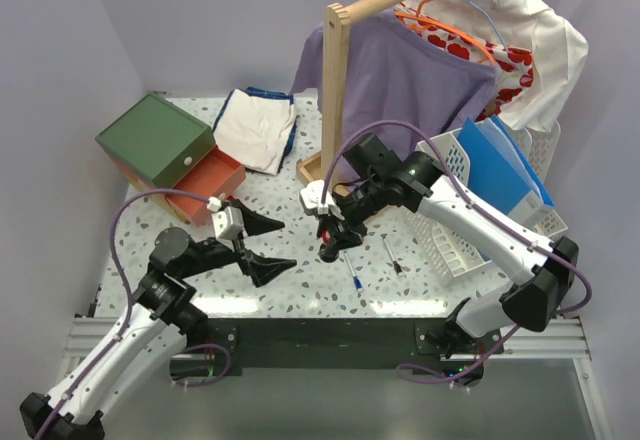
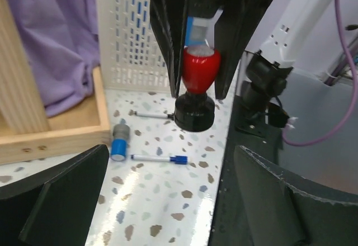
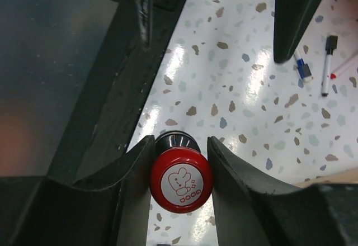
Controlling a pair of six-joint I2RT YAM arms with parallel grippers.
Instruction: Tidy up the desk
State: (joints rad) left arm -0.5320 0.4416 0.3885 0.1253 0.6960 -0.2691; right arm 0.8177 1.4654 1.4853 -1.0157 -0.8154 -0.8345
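Observation:
My right gripper point(image 1: 333, 237) is shut on a red stamp point(image 3: 181, 181) with a black base point(image 2: 194, 112), its fingers point(image 3: 134, 173) pressing both sides. The stamp is upright, high over the white speckled desk point(image 1: 300, 285) near the black front rail. It does not touch the desk. The stamp's top shows a rabbit drawing and the word GOOD. My left gripper point(image 1: 288, 243) stands wide open just left of the stamp, with nothing between its fingers point(image 2: 61, 195).
A blue-capped marker point(image 2: 159, 158), a black-capped pen point(image 2: 151, 114) and a small blue and grey cylinder point(image 2: 119, 142) lie near the stamp. A white basket point(image 1: 470, 235) with blue folders is right. A wooden clothes rack point(image 1: 338, 90), folded clothes point(image 1: 257, 128) and a green-topped drawer box point(image 1: 155, 138) stand behind.

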